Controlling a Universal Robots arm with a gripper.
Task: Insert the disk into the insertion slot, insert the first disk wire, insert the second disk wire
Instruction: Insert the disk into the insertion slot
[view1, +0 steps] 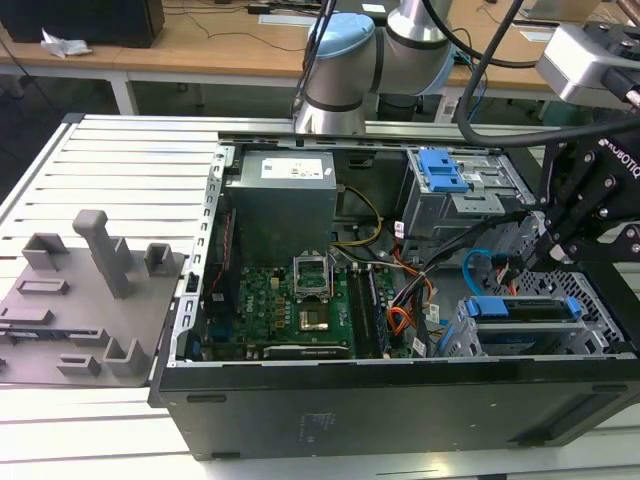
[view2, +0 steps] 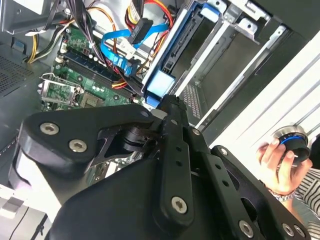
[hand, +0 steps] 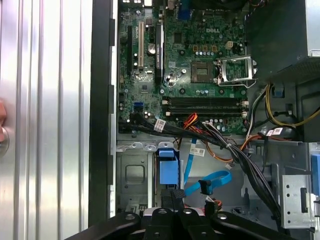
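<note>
An open black desktop computer case (view1: 400, 400) lies on its side on a ribbed aluminium tabletop (view1: 130, 160). At the corner of the case towards the exterior view's right, the silver hard drive in its bright blue plastic carrier (view1: 520, 307) sits on edge inside the low grey perforated sheet-metal drive cage (view1: 462, 338). Its blue end tab faces the green motherboard (view1: 300, 300).

The black claw (hand: 176, 194) hangs over that cage with its two fingers drawn narrow, pressed together and holding nothing. Its tip is just beside the carrier's blue tab; whether they touch cannot be told.

A flat light-blue data cable (hand: 212, 181) curls loose next to the drive, near a bundle of black, orange and yellow wires (hand: 235, 150). Further back stands a taller grey metal cage topped by a small blue plastic bracket (view1: 440, 170), and a grey boxy power supply (view1: 280, 205) sits beside the motherboard.

A grey moulded fixture plate (view1: 90, 290) rests on the tabletop at the exterior view's left. In the second wrist view, a person's hand (view2: 277, 162) grips a round black knob with a blue ring (view2: 292, 142).
</note>
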